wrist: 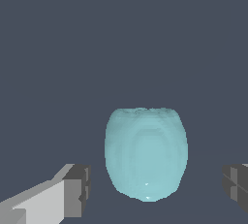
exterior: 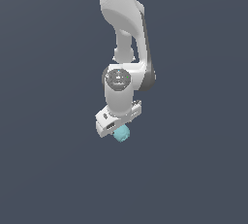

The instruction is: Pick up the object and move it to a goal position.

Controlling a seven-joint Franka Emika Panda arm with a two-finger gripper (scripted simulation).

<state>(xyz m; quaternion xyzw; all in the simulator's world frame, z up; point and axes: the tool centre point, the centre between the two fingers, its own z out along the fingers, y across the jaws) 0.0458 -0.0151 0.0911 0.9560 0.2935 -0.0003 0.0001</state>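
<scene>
No grasp has been made yet, as far as can be judged: closing, lifting and carrying to the goal remain, and no goal marker is seen. In the wrist view, both fingers are seen apart from the object (wrist: 146, 154), which lies between the spread fingers, untouched by either. In the exterior view the object is found just beneath the gripper (exterior: 117, 127).

The claw (exterior: 117, 130) partly hides the object (exterior: 121, 134) from outside.
</scene>
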